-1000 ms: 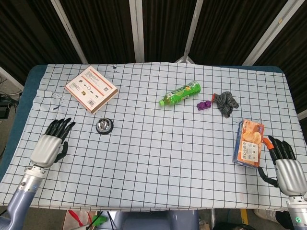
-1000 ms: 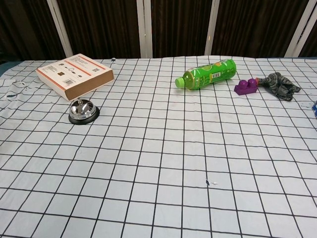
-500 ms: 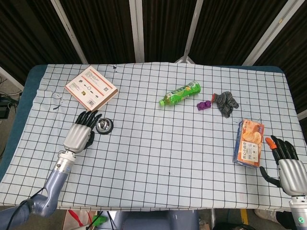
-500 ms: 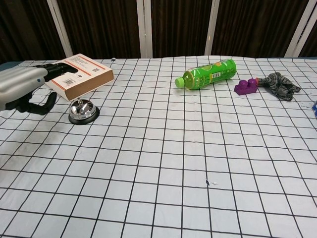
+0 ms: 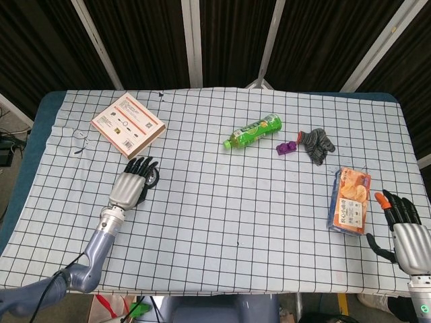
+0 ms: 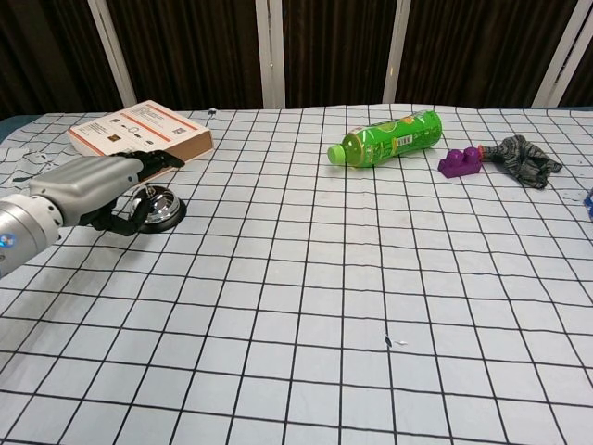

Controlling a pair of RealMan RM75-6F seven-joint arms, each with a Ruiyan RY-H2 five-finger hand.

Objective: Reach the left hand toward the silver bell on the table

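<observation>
At the middle left of the head view, our left hand (image 5: 133, 186) hovers flat over the silver bell (image 6: 159, 206), fingers extended and holding nothing, probably ready for pressing. Our right hand (image 5: 403, 225) waits open at the lower right.

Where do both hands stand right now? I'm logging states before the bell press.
Left robot hand: open, fingers extended over the silver bell, holding nothing.
Right robot hand: open, empty, beside the snack packet.

Left hand (image 5: 131, 185) over silver bell (image 5: 153, 177), fingers spread, right hand (image 5: 406, 225) at table edge
</observation>
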